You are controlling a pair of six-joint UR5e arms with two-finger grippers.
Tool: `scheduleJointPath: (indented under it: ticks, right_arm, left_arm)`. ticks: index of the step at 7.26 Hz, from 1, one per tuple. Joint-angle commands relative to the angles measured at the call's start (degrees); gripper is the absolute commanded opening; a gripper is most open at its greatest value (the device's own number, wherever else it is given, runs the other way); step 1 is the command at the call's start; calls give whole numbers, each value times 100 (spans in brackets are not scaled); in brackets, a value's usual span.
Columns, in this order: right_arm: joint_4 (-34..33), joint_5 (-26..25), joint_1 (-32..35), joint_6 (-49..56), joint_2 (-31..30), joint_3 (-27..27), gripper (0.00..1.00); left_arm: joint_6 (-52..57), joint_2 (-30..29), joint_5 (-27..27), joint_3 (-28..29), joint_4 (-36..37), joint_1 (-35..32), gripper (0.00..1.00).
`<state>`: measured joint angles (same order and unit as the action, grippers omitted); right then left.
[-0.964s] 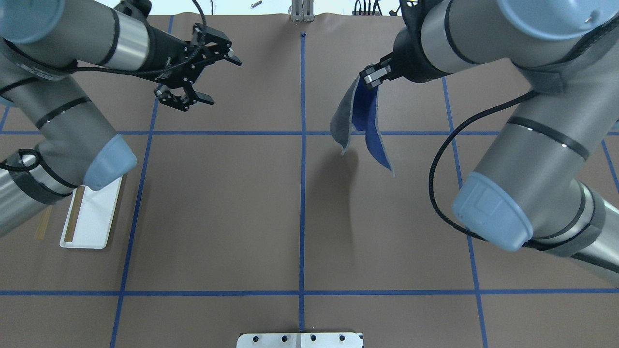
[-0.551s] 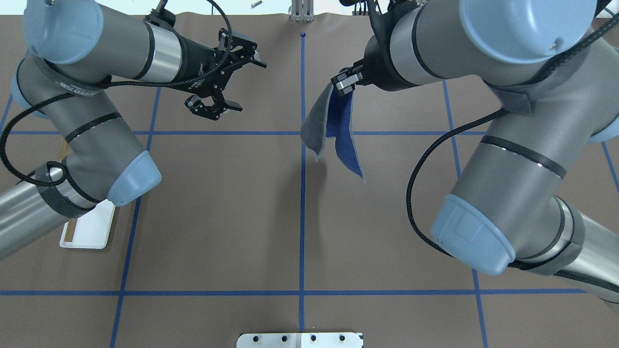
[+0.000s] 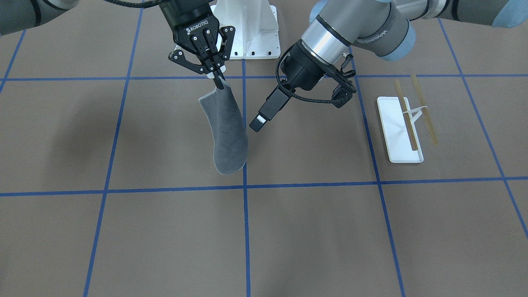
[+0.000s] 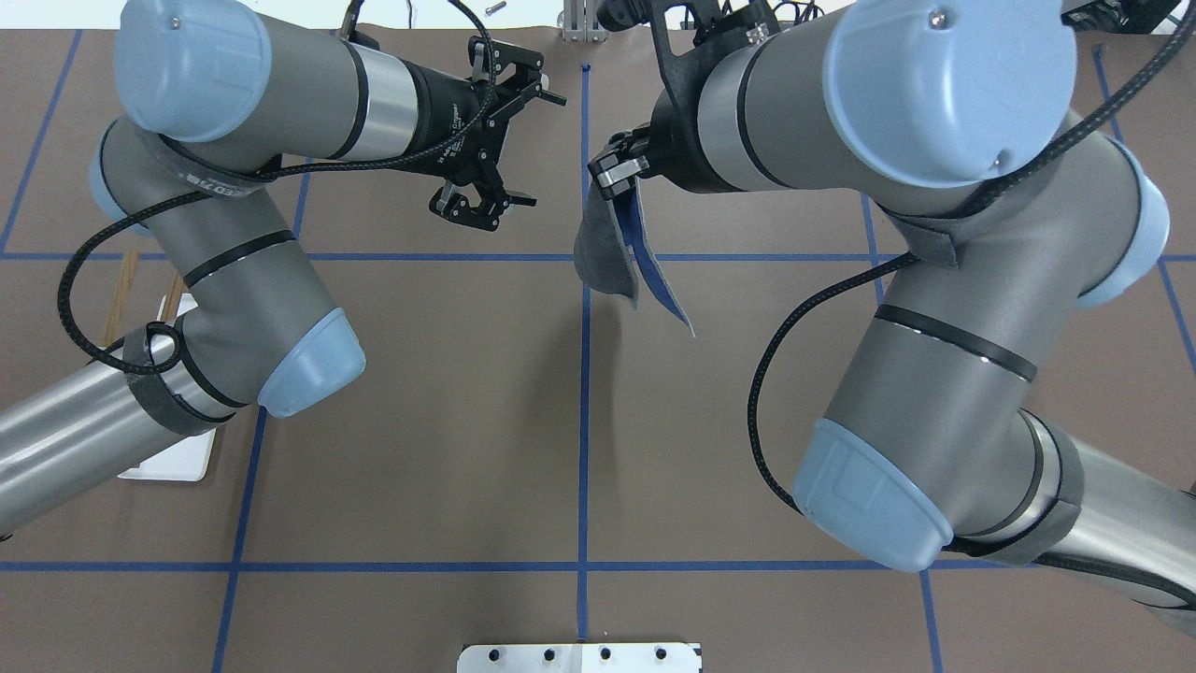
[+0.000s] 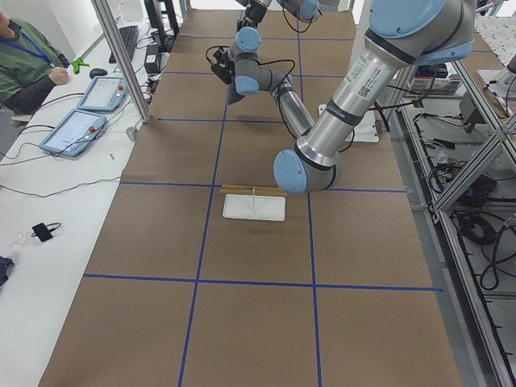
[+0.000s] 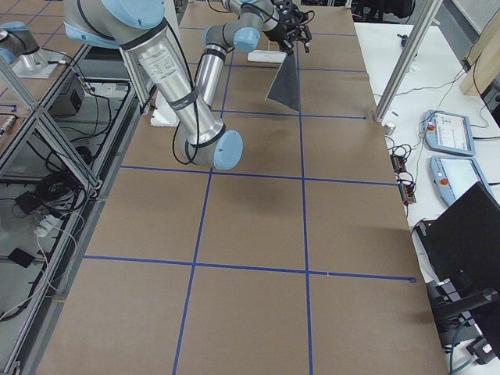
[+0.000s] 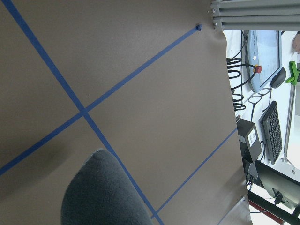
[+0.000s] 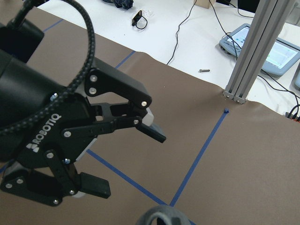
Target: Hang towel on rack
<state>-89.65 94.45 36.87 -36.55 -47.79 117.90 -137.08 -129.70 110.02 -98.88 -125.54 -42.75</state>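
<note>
The towel (image 3: 229, 132) hangs limp below the right gripper (image 3: 217, 81), whose jaws are pinched shut on its top corner. Just beside it the left gripper (image 4: 545, 148) faces the cloth, jaws spread wide. The rack (image 3: 395, 128) stands well apart, behind the left jaws.

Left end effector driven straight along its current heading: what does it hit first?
Probably the towel hanging from the shut right end effector. The open left end effector points across at it, nothing between. Depth is unclear, so it may only graze the cloth's edge.
</note>
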Motion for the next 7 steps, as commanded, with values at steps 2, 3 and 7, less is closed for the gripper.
scheduleJointPath:
  ticks: [2, 3, 7]
  right_arm:
    - [35, -32, -22, 25, 50, -21, 0]
    - [36, -41, -22, 16, 76, -21, 0]
    - [36, -129, -22, -2, 129, -21, 0]
  left_arm:
    - [-187, -20, -7, -9, -31, 30, 98]
    - [-188, -20, -7, -35, -31, 134, 98]
    - [-196, -142, -7, -52, -49, 399, 98]
